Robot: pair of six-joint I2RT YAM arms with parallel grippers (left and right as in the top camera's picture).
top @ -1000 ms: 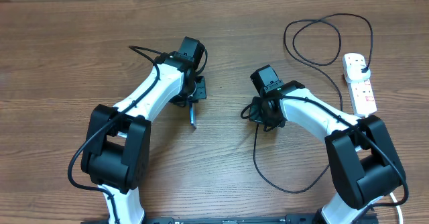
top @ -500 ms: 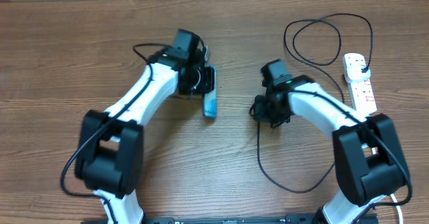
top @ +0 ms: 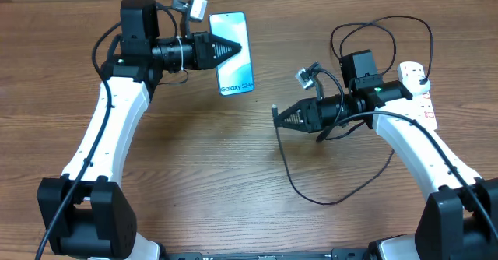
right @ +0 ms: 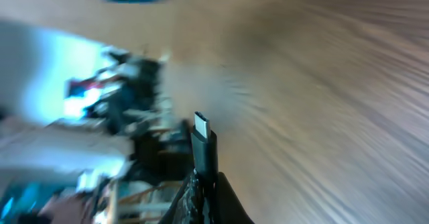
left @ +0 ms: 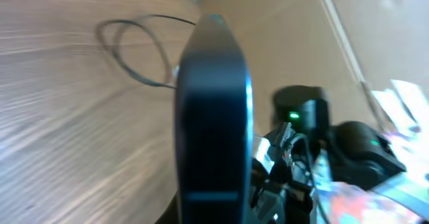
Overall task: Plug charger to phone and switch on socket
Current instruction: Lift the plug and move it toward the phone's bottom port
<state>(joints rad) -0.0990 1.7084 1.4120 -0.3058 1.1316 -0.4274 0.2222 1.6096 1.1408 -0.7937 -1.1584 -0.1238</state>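
My left gripper [top: 226, 48] is shut on the phone [top: 234, 54] and holds it up near the table's far edge, its light blue screen with "Galaxy S24" facing the overhead camera. In the left wrist view the phone [left: 213, 117] shows edge-on between my fingers. My right gripper [top: 282, 118] is shut on the charger's small plug tip [right: 203, 141], which points toward the table's far edge; a gap lies between them. The black cable [top: 299, 184] loops over the table to the plug head [top: 422, 81] in the white socket [top: 420, 104] at the right.
The cable makes a second loop [top: 373, 38] at the back right near the socket. The wooden table [top: 194, 174] lies below both raised arms. The right arm's body [left: 322, 137] shows blurred behind the phone in the left wrist view.
My left gripper has lifted the phone from the table's middle up and back, turning its screen up. My right gripper has swung up and a little to the left and turned to point left.
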